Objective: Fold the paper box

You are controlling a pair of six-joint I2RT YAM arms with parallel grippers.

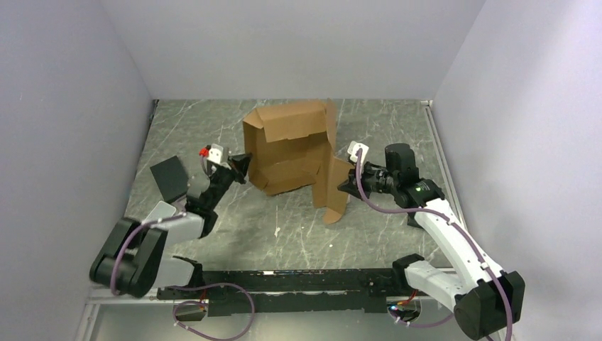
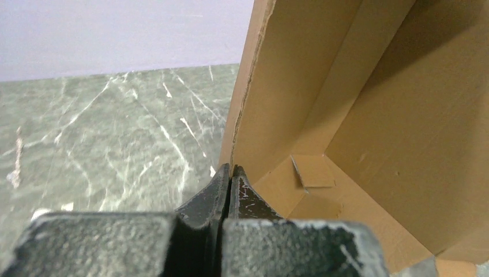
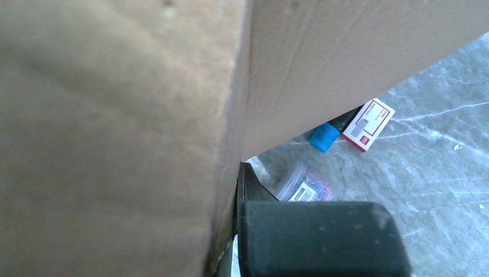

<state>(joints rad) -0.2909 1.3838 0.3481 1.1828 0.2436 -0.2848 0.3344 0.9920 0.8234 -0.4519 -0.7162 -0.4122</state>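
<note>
**Legible text:** none in any view.

**Item 1:** small white carton with red border (image 3: 367,124), right of centre in the right wrist view. It has a printed panel with red lines on its upper face, and the lettering is too small to read.

**Item 2:** clear plastic case (image 3: 301,186), lower centre of the same view. Its white label strip carries dark marks that are blurred and unreadable.

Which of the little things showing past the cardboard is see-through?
The clear plastic pack of coloured bits, lowest in the right wrist view; the blue-capped dark stick and white-and-red small carton are opaque.
</note>
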